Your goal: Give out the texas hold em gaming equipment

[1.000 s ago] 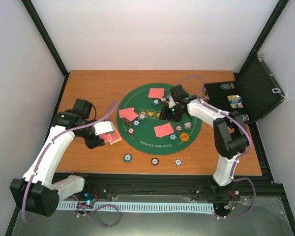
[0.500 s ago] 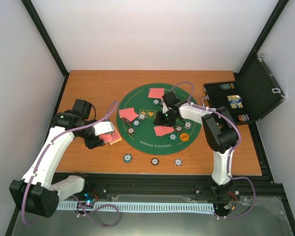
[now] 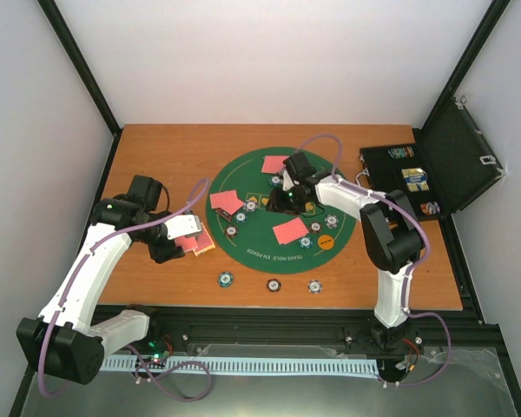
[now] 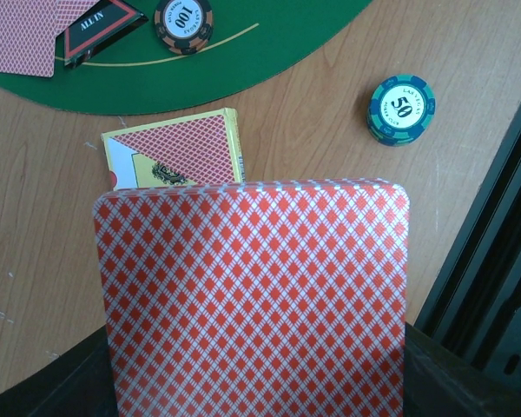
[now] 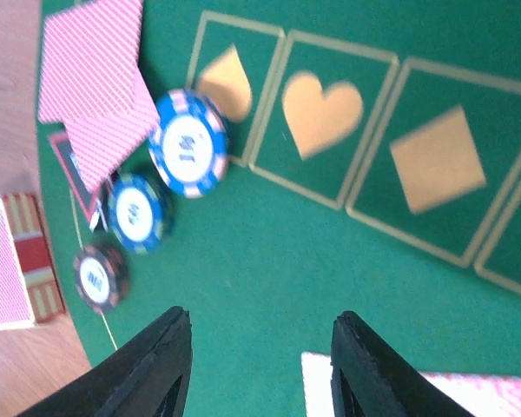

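Nearest the arm bases, three poker chips lie in a row on the bare wood of the table: a teal chip, a dark chip and a blue-and-white chip, each well apart from the next; a little farther, at the left, the left gripper grips a red-backed card by its sides, held above the wood, and whether more cards lie beneath it cannot be told; a card box rests on the wood under it, just beside the rim of the green mat; on the mat's near side lie two overlapping cards and an orange button, with small chips around them; at its left edge sit a black triangular marker, a chip marked 100 and two overlapping cards; near the mat's middle the right gripper hangs low over the printed suit boxes, fingers spread with only felt between them; two blue chips lie just left of it; farther off lies another card; at the far right a black case stands open.
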